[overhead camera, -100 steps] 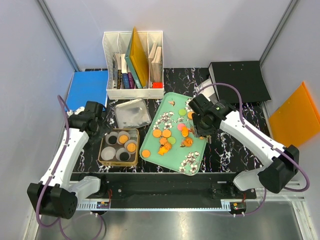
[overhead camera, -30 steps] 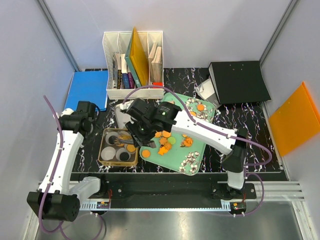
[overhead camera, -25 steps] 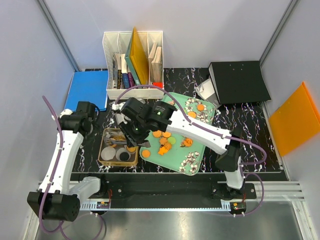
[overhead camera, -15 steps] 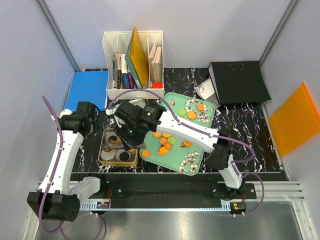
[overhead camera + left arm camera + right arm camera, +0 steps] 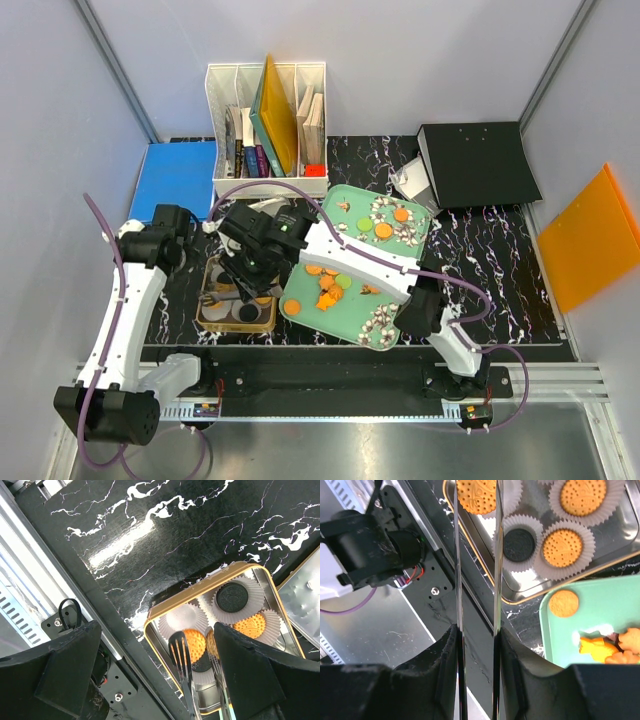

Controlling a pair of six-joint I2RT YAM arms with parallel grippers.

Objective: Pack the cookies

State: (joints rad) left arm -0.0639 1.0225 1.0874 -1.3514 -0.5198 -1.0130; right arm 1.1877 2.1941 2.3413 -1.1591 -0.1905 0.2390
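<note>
My right gripper (image 5: pixel 476 635) is shut on metal tongs (image 5: pixel 457 580). The tong tips pinch an orange cookie (image 5: pixel 475 495) low over the gold-rimmed tin (image 5: pixel 208 318). In the tin, white paper cups hold orange cookies (image 5: pixel 562 547) and a black one (image 5: pixel 519 545). The left wrist view has the pinched cookie (image 5: pixel 196 642) above a cup next to an empty cup (image 5: pixel 181 620). More cookies (image 5: pixel 325 270) lie on the mint-green tray (image 5: pixel 385 330). My left gripper (image 5: pixel 155 680) is open and empty, to the left of the tin.
A white file organizer with books (image 5: pixel 265 130) stands at the back. A blue folder (image 5: pixel 175 175) lies at the left, a black binder (image 5: pixel 480 160) and an orange folder (image 5: pixel 590 240) at the right. A silvery lid (image 5: pixel 305 600) lies beyond the tin.
My right arm has swung left from the tray to the tin, carrying the orange cookie in the tongs. The left arm has held still over the last second.
</note>
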